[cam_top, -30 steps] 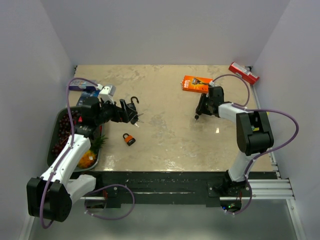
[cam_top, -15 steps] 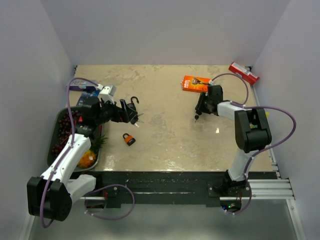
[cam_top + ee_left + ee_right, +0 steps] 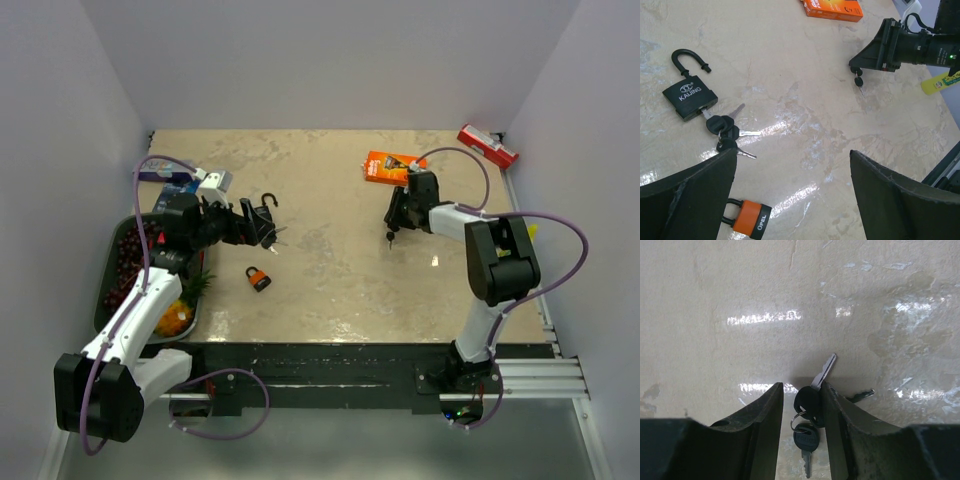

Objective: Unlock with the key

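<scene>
Two padlocks lie on the table (image 3: 340, 290). One is a black padlock (image 3: 690, 97) with its shackle swung open and a bunch of keys (image 3: 726, 134) in its keyhole. The other is an orange padlock (image 3: 747, 222) just beside those keys. The left pincer (image 3: 792, 170) hovers above them, spread wide and holding nothing. Well apart, the right pincer (image 3: 801, 390) stands narrow, part open around a second bunch of keys (image 3: 809, 401), not yet gripping it.

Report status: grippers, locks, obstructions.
Left gripper open beside unlocked black padlock. Right gripper part open at key bunch. Orange padlock closed; nothing blocking it.
</scene>
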Robot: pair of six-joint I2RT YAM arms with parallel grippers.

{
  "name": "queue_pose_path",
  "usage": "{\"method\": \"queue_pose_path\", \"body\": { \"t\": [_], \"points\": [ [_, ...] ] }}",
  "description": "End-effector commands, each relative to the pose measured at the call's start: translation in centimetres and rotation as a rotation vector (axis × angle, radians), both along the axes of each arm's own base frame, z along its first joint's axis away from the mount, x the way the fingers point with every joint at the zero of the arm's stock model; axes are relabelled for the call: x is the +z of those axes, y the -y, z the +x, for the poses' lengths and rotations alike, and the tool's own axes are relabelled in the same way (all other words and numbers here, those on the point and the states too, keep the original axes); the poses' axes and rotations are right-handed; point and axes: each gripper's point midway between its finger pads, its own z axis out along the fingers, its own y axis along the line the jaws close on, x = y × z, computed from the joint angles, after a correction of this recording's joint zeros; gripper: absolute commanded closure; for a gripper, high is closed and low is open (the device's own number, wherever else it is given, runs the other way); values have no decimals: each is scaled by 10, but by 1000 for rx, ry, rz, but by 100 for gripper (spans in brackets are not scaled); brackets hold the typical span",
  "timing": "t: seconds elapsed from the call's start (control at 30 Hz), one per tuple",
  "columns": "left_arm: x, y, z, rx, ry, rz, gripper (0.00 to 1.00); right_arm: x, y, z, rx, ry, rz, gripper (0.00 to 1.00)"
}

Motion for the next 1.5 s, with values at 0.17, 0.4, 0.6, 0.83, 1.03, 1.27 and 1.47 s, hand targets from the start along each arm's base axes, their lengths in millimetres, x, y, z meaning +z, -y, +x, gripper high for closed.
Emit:
{"method": "queue_pose_path", "body": {
  "t": [0.17, 0.4, 0.6, 0.83, 1.03, 1.27, 1.47],
  "points": [
    [11, 2, 4, -7, 42, -22, 2, -12, -22, -1, 29, -16, -3, 60],
    [9, 2, 4, -5, 33, -20, 2, -11, -37, -6, 69, -13, -47, 60],
    [9, 2, 4, -12, 34, -21, 2, -3, -20, -14, 79, -17, -146, 57],
    [9, 3, 4, -14, 31, -23, 2, -11, -23, -27, 174, -66, -163, 54],
    [9, 3, 4, -14, 29, -24, 2, -16, -22, -39, 200, -84, -156, 55],
    [6, 3, 3, -16, 20, -25, 2, -22, -21, -47, 198, -101, -167, 60],
    [6, 3, 4, -14, 19, -24, 2, -21, -22, -52, 198, -100, -171, 67]
  ]
}}
